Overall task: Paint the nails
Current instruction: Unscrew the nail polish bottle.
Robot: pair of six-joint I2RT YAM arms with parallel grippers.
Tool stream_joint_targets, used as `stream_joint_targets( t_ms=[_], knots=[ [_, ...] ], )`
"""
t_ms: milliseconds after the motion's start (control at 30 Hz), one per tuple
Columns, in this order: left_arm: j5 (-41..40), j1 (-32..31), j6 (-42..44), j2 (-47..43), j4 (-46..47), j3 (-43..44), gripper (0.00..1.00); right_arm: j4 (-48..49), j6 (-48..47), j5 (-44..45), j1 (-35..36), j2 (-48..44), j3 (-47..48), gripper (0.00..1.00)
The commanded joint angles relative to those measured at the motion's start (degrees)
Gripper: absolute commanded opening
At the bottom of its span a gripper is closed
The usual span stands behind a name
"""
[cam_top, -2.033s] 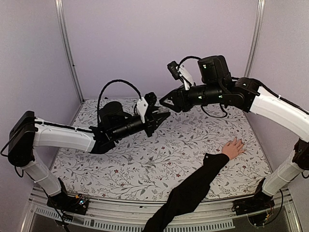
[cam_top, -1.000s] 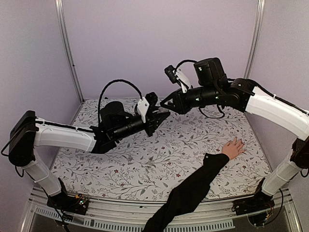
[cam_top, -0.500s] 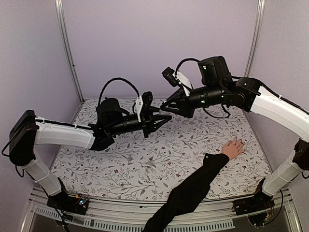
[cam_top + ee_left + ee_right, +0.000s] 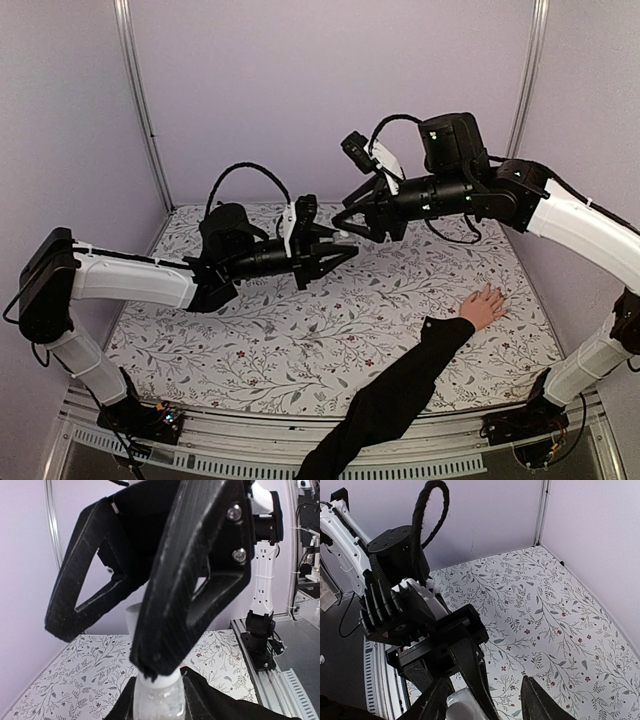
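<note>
The nails [image 4: 490, 291] are on a bare hand [image 4: 484, 306] that lies flat on the floral surface [image 4: 300, 330], fingers spread, with a black sleeve [image 4: 400, 390] running back toward my near edge. From the top view the nails are too small for me to make out one by one.

Both grippers hang in the air well apart from the hand, up and off to its left. My left gripper [image 4: 345, 249] is pinching a small pale bottle [image 4: 156, 700], which I see wedged between its fingers in the left wrist view. My right gripper [image 4: 343, 222] sits just beyond it, up and to the right in the top view, with its jaws spread on either side of the bottle's white cap [image 4: 136, 622]. One finger [image 4: 185, 580] comes down to the bottle's neck.
</note>
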Motion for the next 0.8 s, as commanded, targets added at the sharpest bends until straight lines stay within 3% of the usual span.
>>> stream_joint_targets(
  t_ms=[0,200,767],
  knots=[
    [-0.3,-0.5,1.3,-1.2,0.7,-0.6,0.0,1.5,2.2,-0.4,-0.2,-2.7,-0.4,0.54],
    [-1.6,-0.5,1.8,-1.4,0.5,-1.2,0.0,0.2,5.3,-2.3,-0.2,-2.7,-0.4,0.56],
    [-2.0,-0.5,2.4,-1.4,0.5,-1.3,0.0,-4.1,8.2,-6.0,-1.3,0.8,1.1,0.39]
  ],
)
